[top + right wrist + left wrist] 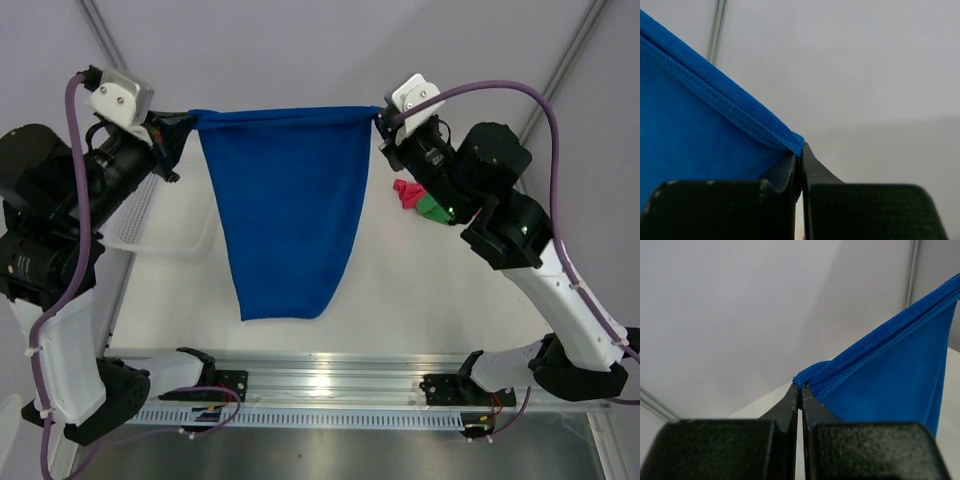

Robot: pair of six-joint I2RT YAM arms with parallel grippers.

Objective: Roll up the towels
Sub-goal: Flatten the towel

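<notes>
White tabletop (400, 290) lies beneath the blue towel (285, 220), soft microfibre stretched aloft, tapering downward; pink towel (404, 190) and green towel (431, 208) bunch rightward. Left wrist: left end effector (800, 392) pinches its hemmed corner tight. Right wrist: right end effector (801, 152) clamps the opposite corner.

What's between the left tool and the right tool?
The blue towel: its top hem spans left tool to right tool, each pinching a corner. The top view shows it.

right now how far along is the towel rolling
Done: nothing rolled yet. In hand: the blue towel hangs spread between the left pincer and right pincer, each shut on a top corner. Left: rolling it, then the pink-red towel and green towel, both bunched.
</notes>
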